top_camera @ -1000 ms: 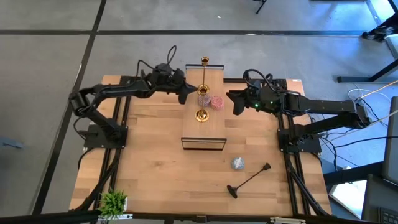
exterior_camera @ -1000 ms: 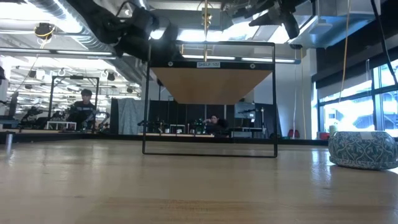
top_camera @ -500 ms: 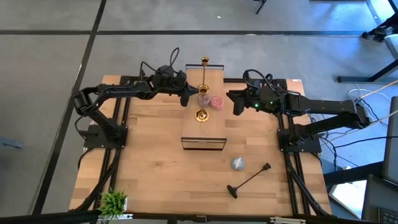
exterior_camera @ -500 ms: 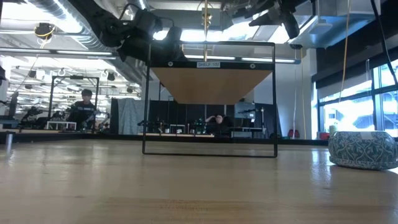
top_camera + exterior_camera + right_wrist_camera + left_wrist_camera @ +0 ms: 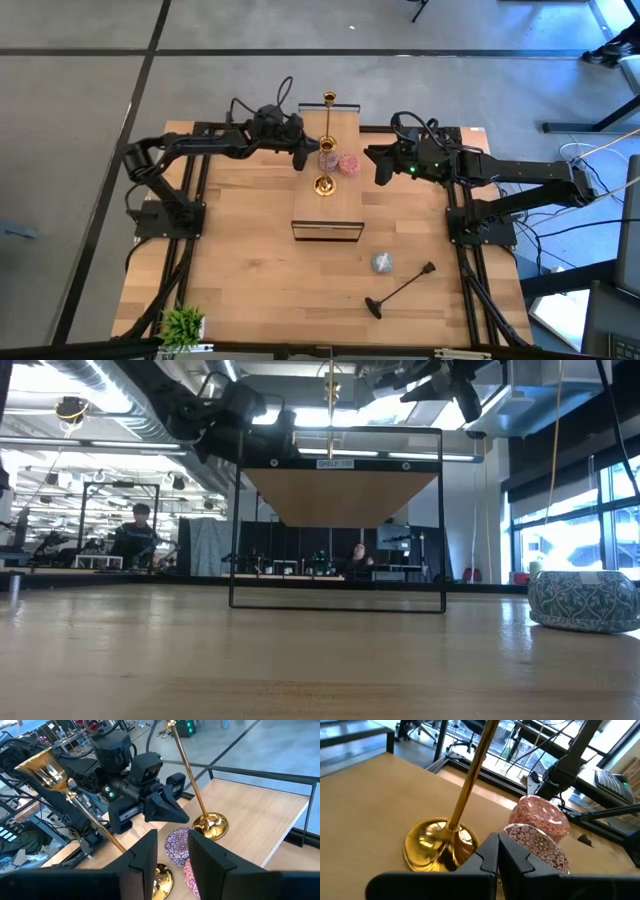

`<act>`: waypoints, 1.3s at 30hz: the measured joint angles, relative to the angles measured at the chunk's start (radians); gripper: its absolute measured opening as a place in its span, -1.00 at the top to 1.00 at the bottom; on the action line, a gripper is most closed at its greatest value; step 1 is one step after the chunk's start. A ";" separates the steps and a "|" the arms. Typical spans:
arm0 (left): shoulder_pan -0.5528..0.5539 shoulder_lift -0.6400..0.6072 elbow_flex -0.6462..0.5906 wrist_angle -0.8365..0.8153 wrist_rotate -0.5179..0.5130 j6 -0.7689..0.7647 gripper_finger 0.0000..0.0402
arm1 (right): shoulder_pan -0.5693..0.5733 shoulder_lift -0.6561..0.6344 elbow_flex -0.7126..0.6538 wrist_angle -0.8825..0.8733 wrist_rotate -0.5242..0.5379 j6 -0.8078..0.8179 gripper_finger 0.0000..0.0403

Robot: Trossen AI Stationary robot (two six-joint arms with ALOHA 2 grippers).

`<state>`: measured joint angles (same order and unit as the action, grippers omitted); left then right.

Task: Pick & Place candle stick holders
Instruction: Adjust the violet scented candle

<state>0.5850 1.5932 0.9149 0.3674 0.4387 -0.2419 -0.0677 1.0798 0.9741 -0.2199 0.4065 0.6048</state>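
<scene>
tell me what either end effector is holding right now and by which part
Nothing is held. The left end effector is shut and empty beside the purplish cup; the right end effector stands part open with nothing between its fingers.

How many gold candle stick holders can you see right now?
2, both standing on the raised wooden shelf: one gold candle stick holder at its far end, the other near the middle beside the sparkly cups. None looks hidden.

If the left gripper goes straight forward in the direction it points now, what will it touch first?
Most likely the purplish patterned cup, which sits directly past the shut left gripper in its wrist view. The pink cup stands just behind it, and the gold holder's base lies off to one side. Depth is hard to judge.
</scene>
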 joint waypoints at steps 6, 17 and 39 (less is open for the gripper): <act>-0.001 0.027 0.047 0.000 -0.002 0.009 0.99 | 0.000 0.000 0.000 0.000 0.000 0.000 0.45; 0.001 0.044 0.061 -0.028 0.000 0.020 0.99 | 0.000 0.000 0.000 0.000 0.000 0.000 0.45; -0.009 0.044 0.061 -0.102 0.016 0.043 0.99 | 0.000 0.000 0.000 0.000 0.000 -0.003 0.45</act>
<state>0.5757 1.6371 0.9760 0.2651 0.4550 -0.1986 -0.0677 1.0798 0.9741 -0.2196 0.4068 0.6019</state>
